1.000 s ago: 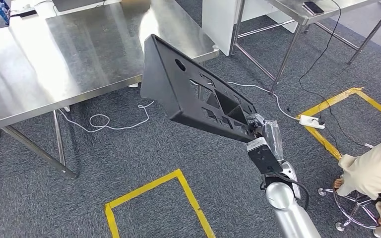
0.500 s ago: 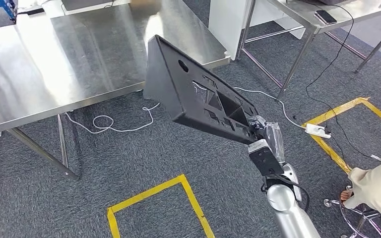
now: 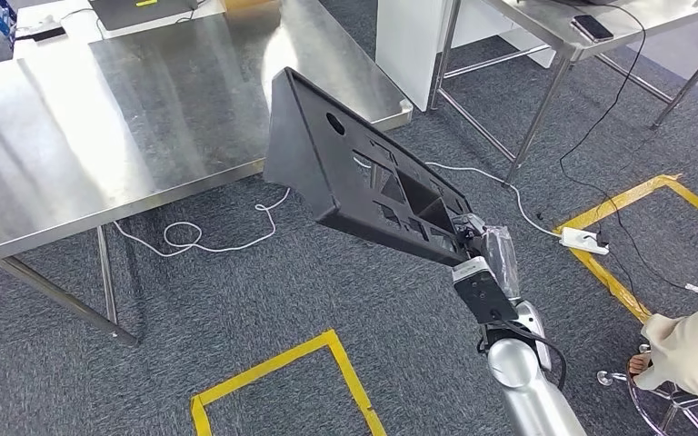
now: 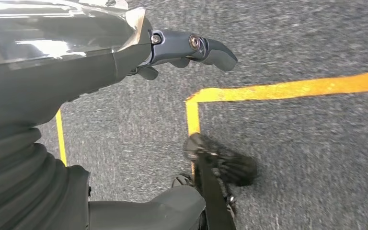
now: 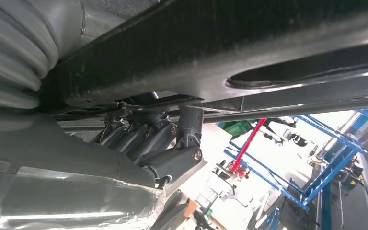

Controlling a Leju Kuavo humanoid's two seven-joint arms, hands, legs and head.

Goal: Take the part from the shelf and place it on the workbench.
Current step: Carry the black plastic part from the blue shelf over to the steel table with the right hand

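Because the right hand clamps only one end of the black part, the piece juts up and forward — its far end over the steel workbench edge, ready for setting down. Left hand hangs empty, fingers loosely apart — over carpet.

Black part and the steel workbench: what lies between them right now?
In the head view, the black part held by the right robot hand overlaps the workbench corner; below lie carpet and a white cable.
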